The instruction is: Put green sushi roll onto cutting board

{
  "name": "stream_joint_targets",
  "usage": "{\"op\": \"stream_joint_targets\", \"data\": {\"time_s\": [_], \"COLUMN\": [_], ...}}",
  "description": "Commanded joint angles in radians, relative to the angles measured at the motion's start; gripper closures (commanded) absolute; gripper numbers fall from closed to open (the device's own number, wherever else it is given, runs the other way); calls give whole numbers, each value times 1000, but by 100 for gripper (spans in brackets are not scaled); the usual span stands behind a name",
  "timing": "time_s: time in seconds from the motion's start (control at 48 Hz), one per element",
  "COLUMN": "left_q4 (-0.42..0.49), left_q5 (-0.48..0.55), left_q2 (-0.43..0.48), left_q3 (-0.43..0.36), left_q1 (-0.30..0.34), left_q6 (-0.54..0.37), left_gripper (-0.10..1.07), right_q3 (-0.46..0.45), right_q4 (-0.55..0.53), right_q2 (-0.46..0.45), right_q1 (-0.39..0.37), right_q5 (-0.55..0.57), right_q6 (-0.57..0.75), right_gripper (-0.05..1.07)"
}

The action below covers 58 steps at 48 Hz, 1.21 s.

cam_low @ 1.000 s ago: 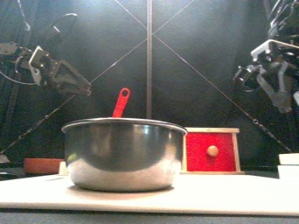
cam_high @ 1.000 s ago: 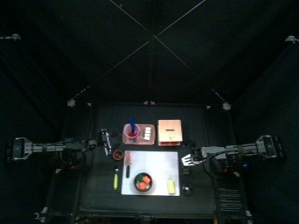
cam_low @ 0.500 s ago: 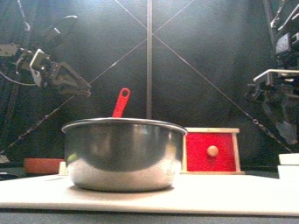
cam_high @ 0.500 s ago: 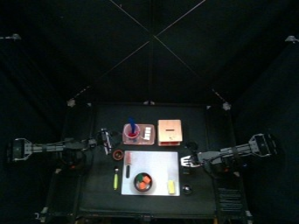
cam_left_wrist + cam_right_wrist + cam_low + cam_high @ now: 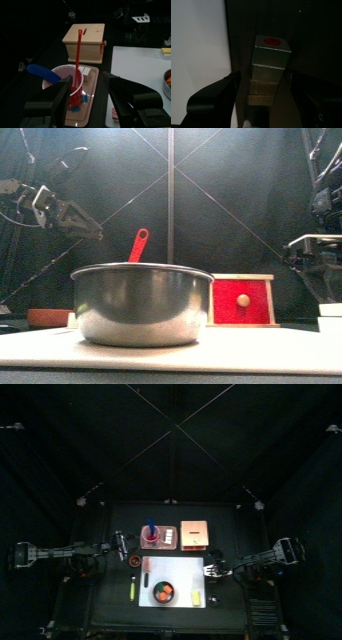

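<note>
Right wrist view: right claw [image 5: 261,102] fully open astride green sushi roll [image 5: 266,67] on counter [image 5: 311,35], nothing gripped; left claw [image 5: 90,95] open, empty.

1. The top view looked straight down from high up, with the tabletop [image 5: 171,569] small.
2. The front view sat level and close behind the pot [image 5: 142,304].
3. Both shared the wooden box [image 5: 197,533].

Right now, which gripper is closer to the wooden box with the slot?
Right. The left gripper hovers beside the utensil cup, facing the wooden box. The right gripper is beside the white cutting board, closer to the box.
</note>
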Motion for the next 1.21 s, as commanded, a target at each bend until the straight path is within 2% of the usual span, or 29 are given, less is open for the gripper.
{"op": "stream_joint_targets", "data": {"time_s": [0.0,0.146,0.375,0.521,0.708,0.875,1.062,1.188], "left_q4": [3,3,3,3,3,2,0,-3], "left_q5": [-6,-5,-6,-6,-5,-6,-5,-11], "left_q2": [2,2,2,2,2,2,2,2], "left_q3": [-9,-9,-9,-9,-9,-8,-8,-9], "left_q1": [2,2,-5,-9,-11,-11,-11,-9], "left_q6": [0,-2,-2,-2,0,-5,-3,-8], "left_gripper": [10,10,10,10,10,10,10,10], "right_q3": [-9,-6,-5,-35,-163,-299,-408,-442], "right_q4": [-8,-14,-18,-18,-48,-91,-104,-94], "right_q2": [-8,-5,3,-9,-17,14,118,192], "right_q1": [-2,-2,-3,-2,-3,-11,-28,-34], "right_q5": [-2,-2,0,0,12,17,12,2], "right_q6": [3,18,20,18,15,12,3,2], "right_gripper": [6,12,31,32,32,32,32,32]}}
